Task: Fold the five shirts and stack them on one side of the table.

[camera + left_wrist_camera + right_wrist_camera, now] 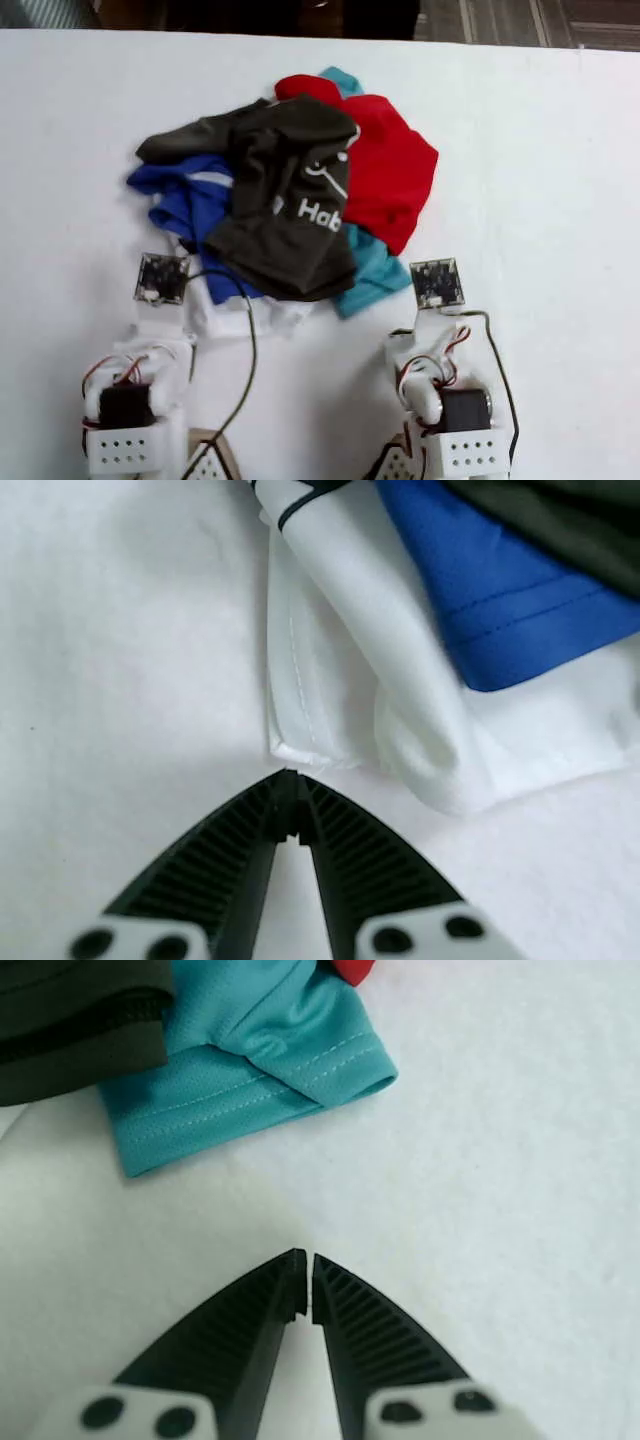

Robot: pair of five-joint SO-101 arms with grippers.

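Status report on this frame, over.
Left gripper shut, empty, tips near white shirt. Right gripper shut, empty, short of teal shirt. Shirt pile unfolded, nothing stacked.

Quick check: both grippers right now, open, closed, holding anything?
Left gripper: closed, holding nothing, tips by the white shirt.
Right gripper: closed, holding nothing, short of the teal shirt.

1. Mid-table [560,200], toward the far edge: heap of shirts [290,180], overlapping.
2. At the near edge, before the heap, side by side: left arm [135,400], right arm [445,400].
3. Just beside the heap's near hem: left gripper [293,800]; apart from it: right gripper [309,1280].
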